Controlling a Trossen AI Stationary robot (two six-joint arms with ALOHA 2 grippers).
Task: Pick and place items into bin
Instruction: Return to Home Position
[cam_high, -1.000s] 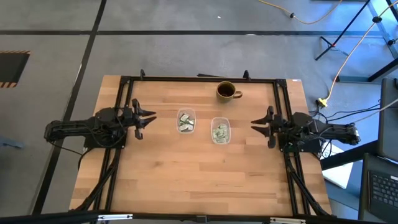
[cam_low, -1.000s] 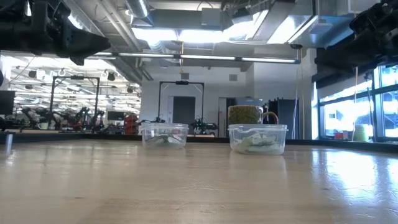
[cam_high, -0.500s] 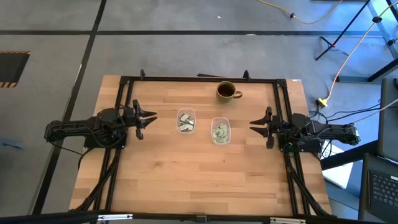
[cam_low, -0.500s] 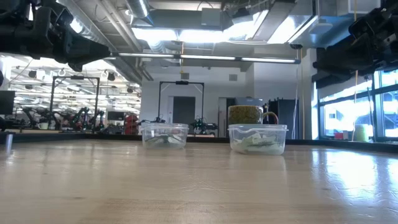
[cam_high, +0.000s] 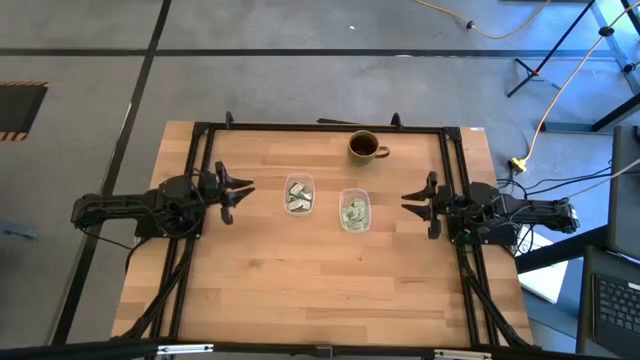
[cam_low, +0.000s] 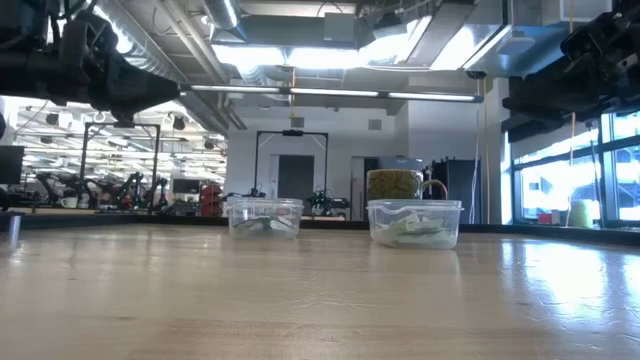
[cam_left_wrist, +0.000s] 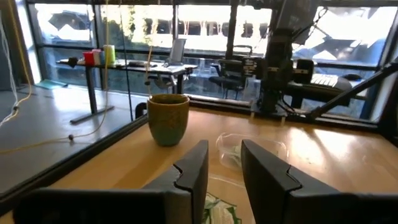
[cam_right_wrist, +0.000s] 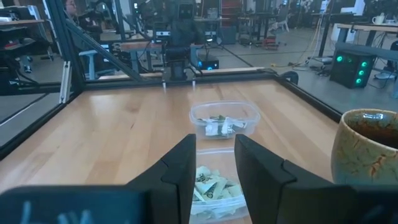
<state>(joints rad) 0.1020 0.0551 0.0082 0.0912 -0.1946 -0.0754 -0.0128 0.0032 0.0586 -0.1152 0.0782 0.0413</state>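
Observation:
Two clear plastic tubs stand on the wooden table's middle, a left one (cam_high: 299, 195) and a right one (cam_high: 353, 210). Each holds several pale green and white packets (cam_right_wrist: 211, 185), the items, lying on its floor. My left gripper (cam_high: 240, 192) hovers level at the table's left edge, pointing at the left tub, open and empty (cam_left_wrist: 225, 155). My right gripper (cam_high: 410, 200) hovers level at the right edge, pointing at the right tub, open and empty (cam_right_wrist: 215, 152). Both arms stay well above the tabletop in the low view.
A brown mug (cam_high: 364, 146) stands near the far edge, behind the right tub (cam_low: 414, 222). A black frame (cam_high: 320, 127) runs along the table's far, left and right sides. Bare wood stretches from the tubs to the near edge.

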